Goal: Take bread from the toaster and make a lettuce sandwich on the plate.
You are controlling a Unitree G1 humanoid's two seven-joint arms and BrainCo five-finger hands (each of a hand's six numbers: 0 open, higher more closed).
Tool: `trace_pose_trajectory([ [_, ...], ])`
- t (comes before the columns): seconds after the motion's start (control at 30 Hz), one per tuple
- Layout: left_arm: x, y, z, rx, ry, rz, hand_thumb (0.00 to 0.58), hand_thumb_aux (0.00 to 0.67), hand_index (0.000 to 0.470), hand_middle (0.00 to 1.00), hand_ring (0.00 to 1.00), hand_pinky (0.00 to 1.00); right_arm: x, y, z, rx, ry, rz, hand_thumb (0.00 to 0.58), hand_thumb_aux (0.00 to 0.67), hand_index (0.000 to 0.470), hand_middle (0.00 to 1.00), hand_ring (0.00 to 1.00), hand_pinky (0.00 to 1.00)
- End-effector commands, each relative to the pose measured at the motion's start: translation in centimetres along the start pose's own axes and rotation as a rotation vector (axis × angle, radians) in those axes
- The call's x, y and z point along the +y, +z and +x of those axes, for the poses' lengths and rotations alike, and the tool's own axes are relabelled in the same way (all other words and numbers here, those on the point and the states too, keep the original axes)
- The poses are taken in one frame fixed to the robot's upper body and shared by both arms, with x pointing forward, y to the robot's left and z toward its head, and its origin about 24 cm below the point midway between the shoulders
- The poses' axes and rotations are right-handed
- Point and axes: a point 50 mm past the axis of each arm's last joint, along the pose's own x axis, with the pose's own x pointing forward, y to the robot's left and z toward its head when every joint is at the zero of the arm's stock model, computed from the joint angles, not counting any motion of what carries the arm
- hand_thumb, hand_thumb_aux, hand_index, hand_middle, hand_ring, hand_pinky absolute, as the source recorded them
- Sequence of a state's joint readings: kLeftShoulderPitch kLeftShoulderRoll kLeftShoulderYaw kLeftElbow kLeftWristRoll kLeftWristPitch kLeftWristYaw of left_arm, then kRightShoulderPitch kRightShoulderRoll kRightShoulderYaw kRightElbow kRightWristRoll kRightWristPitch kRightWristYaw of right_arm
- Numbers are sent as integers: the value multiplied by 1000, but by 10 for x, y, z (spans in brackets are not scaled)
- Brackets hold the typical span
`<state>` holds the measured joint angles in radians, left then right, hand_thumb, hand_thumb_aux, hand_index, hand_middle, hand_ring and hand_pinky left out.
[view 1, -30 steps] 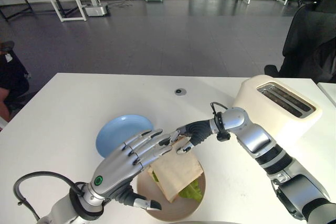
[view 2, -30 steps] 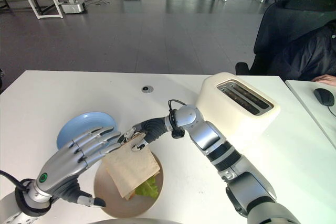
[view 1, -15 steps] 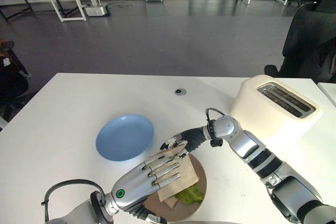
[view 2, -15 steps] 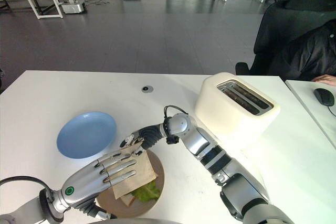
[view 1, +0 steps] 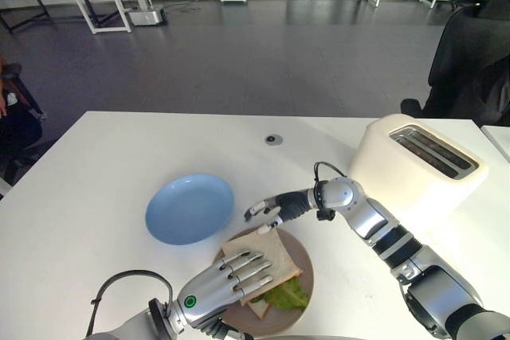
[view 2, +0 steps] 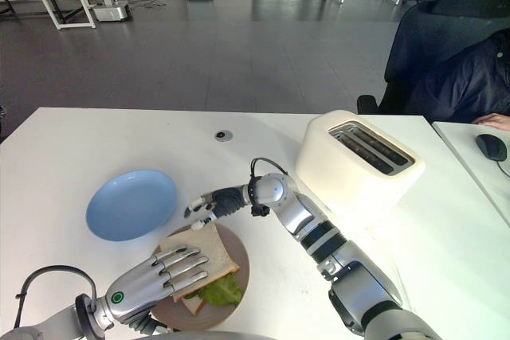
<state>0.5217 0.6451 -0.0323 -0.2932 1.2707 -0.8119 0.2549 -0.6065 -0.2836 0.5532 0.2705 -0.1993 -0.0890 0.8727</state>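
Two hands meet over the brown plate (view 1: 307,270) in the left eye view. The left hand (view 1: 225,288) lies palm-down with fingers stretched flat on the top slice of bread (view 1: 279,251), lettuce (view 1: 284,295) poking out beneath it, while the right hand (view 1: 265,212) hovers just past the bread's far edge, fingers loosely spread and gripping nothing. From the right eye view, bread and lettuce sit on that plate, with a blue plate (view 2: 130,204) near its left and the toaster (view 2: 358,162) well off to the right.
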Motion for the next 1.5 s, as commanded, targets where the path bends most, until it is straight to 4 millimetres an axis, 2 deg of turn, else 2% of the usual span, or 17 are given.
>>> trace_pose_trajectory([
  [0.03,-28,3,-16,-3,-241,-11,132,81,57,0,0,0,-35,9,-21,-37,-235,-71,0,0,0,0,0,0],
  [0.17,-29,-1,-10,1,-236,-7,18,11,7,0,0,0,-55,13,-68,-62,-459,-141,0,0,0,0,0,0],
  [0.27,-24,-6,4,7,-205,-32,5,3,2,0,0,0,-40,13,-98,-53,-498,-188,0,0,0,0,0,0],
  [0.37,-13,-10,16,4,-142,-35,0,0,0,0,0,0,-20,12,-112,-43,-498,-193,0,0,0,0,0,0],
  [0.47,15,-5,21,-28,46,-125,0,0,0,0,0,0,0,12,-123,-40,-483,-192,0,0,0,0,0,0],
  [0.5,32,-2,21,-56,163,-164,136,84,59,671,671,671,6,13,-128,-25,-476,-209,0,0,0,0,0,0],
  [0.53,51,0,18,-82,285,-208,241,158,111,1000,1000,1000,13,13,-134,11,-468,-238,0,0,0,0,0,0],
  [0.57,69,-2,13,-95,385,-230,355,252,177,1000,1000,1000,19,15,-140,45,-466,-276,0,0,0,247,247,247],
  [0.6,83,-6,6,-90,462,-236,420,318,223,1000,1000,1000,25,18,-145,66,-460,-295,0,0,0,667,667,667],
  [0.63,92,-11,0,-76,505,-233,503,426,299,1000,1000,1000,31,22,-149,72,-451,-312,413,310,217,953,953,953],
  [0.67,98,-17,-5,-53,530,-223,566,568,398,1000,1000,1000,37,26,-152,70,-441,-321,500,420,295,953,953,953],
  [0.7,100,-22,-12,-28,536,-216,580,670,470,1000,1000,1000,42,28,-154,67,-432,-324,580,670,470,953,953,953],
  [0.8,90,-32,-29,36,420,-237,580,670,470,1000,1000,1000,65,33,-156,38,-334,-282,580,670,470,953,953,953],
  [1.0,35,-34,-47,58,-39,-346,580,670,470,1000,1000,1000,126,23,-143,34,11,-134,580,670,470,961,961,961],
  [1.23,-4,-13,-19,-63,-282,-349,580,670,470,1000,1000,1000,159,-13,-104,147,193,-108,580,670,470,937,937,937],
  [1.37,-9,-14,1,-105,-287,-287,580,670,470,1000,1000,1000,175,-29,-82,197,199,-41,580,670,470,898,898,898],
  [1.5,-11,-22,37,-77,-184,-241,580,670,470,1000,1000,1000,171,-48,-76,295,88,38,580,670,470,902,902,902],
])
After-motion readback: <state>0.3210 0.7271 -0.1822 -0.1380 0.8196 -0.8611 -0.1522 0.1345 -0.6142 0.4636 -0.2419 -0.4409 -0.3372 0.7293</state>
